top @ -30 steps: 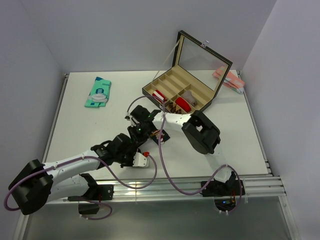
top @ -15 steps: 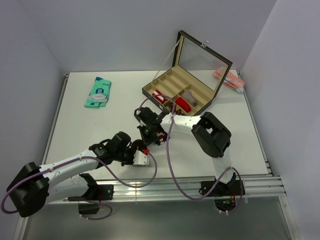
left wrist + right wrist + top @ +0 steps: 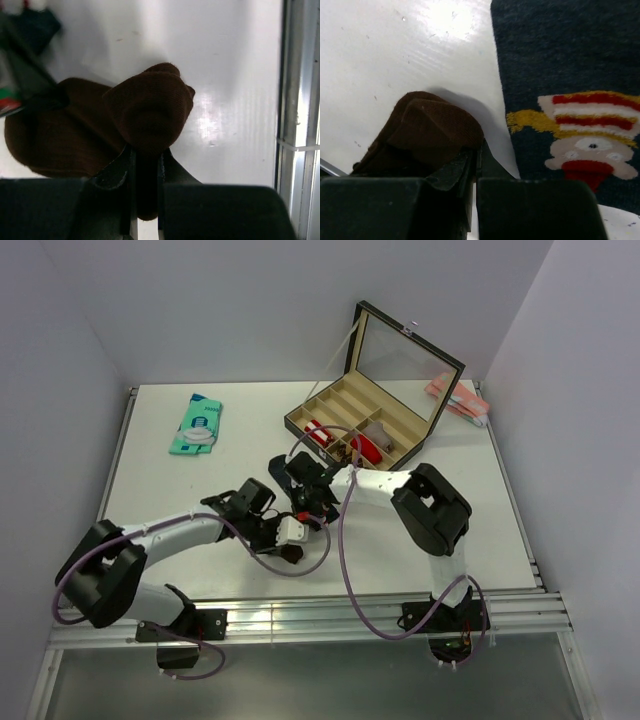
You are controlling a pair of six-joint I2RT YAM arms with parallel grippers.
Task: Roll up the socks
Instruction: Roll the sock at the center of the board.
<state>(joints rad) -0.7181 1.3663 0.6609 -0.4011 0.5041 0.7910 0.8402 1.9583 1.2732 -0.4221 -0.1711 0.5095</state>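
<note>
A dark brown sock (image 3: 150,105) lies on the white table with one end folded up into a hump. My left gripper (image 3: 145,157) is shut on that raised fold, and the rest of the sock spreads out to its left. The same brown sock (image 3: 427,130) shows in the right wrist view, bunched against the left finger of my right gripper (image 3: 476,150), whose jaws are shut; no fabric shows between them. A navy sock (image 3: 560,60) with a striped-hat cartoon figure lies flat just right of it. From above, both grippers (image 3: 290,538) (image 3: 306,502) meet mid-table over the brown sock (image 3: 292,554).
An open compartment box (image 3: 300,416) with a clear lid stands behind the grippers and holds red rolls (image 3: 365,448). A teal printed packet (image 3: 197,424) lies at the back left and a pink packet (image 3: 455,398) at the back right. The metal rail (image 3: 295,120) marks the near table edge.
The right gripper has closed and shifted slightly right beside the brown sock. The left arm has swung forward and inward, carrying the pinched fold toward the right gripper.
</note>
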